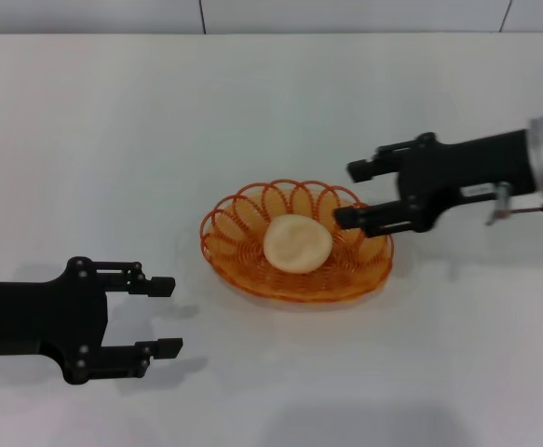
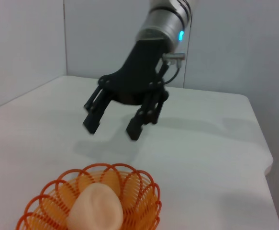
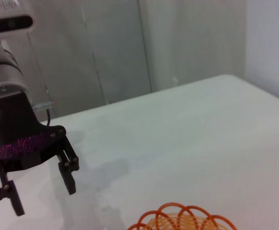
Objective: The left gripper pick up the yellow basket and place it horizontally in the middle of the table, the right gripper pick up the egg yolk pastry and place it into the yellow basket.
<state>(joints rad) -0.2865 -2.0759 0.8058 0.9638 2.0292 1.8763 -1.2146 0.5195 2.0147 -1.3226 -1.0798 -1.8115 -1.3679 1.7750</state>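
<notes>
Item 1: the plain white flat table (image 1: 113, 140). It fills the head view, and we see only its far edge.

Item 2: the yellow basket (image 1: 243, 256), an oval orange-yellow wire piece with a looped scalloped rim. It lies flat near the middle of the table, long side running parallel to the far edge.

Item 3: the egg yolk pastry (image 1: 297, 243), a small round pale peach-cream domed bun. It rests inside the basket, roughly central on the coiled base.

Item 4: the right gripper (image 1: 349, 194), a black two-fingered claw. Its fingers are spread wide with nothing between them. It hovers over the basket's rim on the side towards the table's right edge (how far it clears the rim we cannot tell).

Item 5: the left gripper (image 1: 165, 316), a black claw. It sits near the table's front edge, towards the left corner, spread and empty, well apart from the basket.

Risks, as we judge them: both placements look done, so the hazard lies in the right arm's withdrawal. A low sideways pull could catch a fingertip in the wire loops, dragging the light basket off centre or tipping it so the pastry rolls out.
</notes>
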